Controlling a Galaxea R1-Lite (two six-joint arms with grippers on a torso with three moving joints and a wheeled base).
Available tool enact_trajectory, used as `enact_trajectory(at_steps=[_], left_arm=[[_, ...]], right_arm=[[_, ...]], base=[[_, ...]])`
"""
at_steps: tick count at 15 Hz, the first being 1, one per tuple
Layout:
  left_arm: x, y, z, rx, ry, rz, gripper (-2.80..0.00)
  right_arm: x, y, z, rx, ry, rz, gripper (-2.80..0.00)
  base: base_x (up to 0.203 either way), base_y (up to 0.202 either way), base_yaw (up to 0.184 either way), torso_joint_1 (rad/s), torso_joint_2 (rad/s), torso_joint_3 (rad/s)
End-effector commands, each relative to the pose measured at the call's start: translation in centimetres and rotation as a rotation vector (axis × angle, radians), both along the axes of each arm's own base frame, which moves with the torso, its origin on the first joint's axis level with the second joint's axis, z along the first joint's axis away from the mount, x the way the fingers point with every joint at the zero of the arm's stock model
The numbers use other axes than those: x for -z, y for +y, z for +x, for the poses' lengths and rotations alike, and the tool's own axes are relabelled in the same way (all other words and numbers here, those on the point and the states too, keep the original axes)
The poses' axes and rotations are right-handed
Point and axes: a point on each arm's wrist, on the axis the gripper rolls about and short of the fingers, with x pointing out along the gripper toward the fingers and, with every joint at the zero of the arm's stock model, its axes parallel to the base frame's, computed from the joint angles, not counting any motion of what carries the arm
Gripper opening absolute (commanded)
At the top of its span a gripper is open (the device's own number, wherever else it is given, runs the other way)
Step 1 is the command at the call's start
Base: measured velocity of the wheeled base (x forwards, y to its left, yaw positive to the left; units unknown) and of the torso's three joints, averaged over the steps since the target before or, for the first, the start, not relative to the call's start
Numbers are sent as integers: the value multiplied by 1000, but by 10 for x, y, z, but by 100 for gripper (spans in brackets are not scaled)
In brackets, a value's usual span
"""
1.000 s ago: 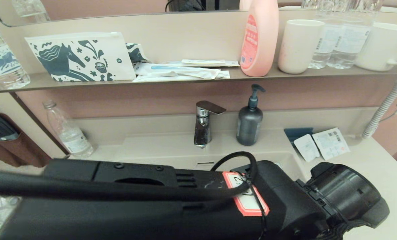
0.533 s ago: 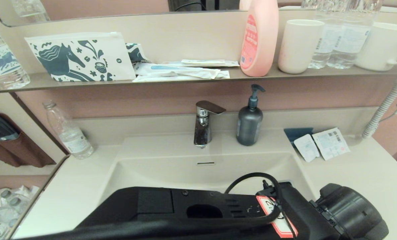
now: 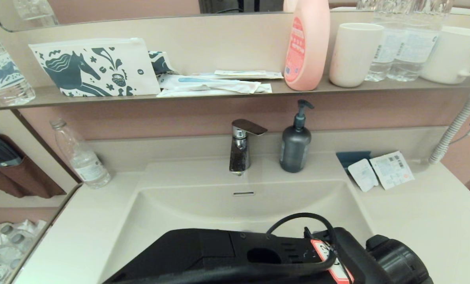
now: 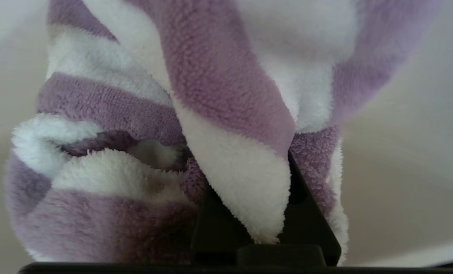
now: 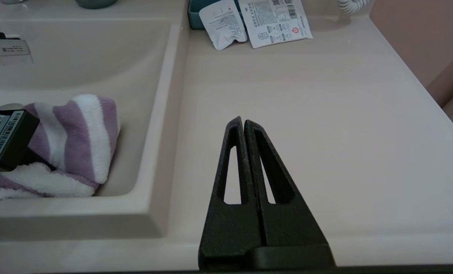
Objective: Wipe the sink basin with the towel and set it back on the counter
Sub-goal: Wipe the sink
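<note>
Nearest in the head view, the left arm reaches across the bottom of the sink basin, hiding its floor. Its left pincer is clamped on the towel, whose purple and white stripes bunch around the black fingers; the right wrist view shows the towel down inside the basin, against its right wall, with the arm's black labelled housing pressed on it. The right pincer hovers over the bare desk to the right of the basin, its two fingers pressed together and holding nothing. Farther back on the desk lie two white sachets beside a small blue tray. Behind the basin stand the chrome faucet and, just right of it, a dark pump bottle; a clear water bottle stands at the back left corner. On the shelf above rest the horse-printed pouch, flat wrapped packets, a pink bottle and a white cup.
</note>
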Motion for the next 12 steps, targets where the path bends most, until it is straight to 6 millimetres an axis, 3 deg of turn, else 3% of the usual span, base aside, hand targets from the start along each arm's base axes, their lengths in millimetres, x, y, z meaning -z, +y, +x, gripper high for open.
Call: enact_trajectory(at_steps=[1, 6, 12], left_arm=[[4, 7, 7, -15, 20, 47, -280], [12, 22, 32, -47, 45, 101, -280], [16, 54, 45, -90, 79, 183, -280]], right_arm=[[0, 0, 0, -1, 2, 0, -280], [0, 0, 0, -1, 2, 0, -280], [0, 0, 0, -1, 2, 0, -280]], base=[[0, 0, 0, 0, 0, 0], [0, 0, 0, 0, 0, 0], [0, 0, 0, 0, 0, 0]])
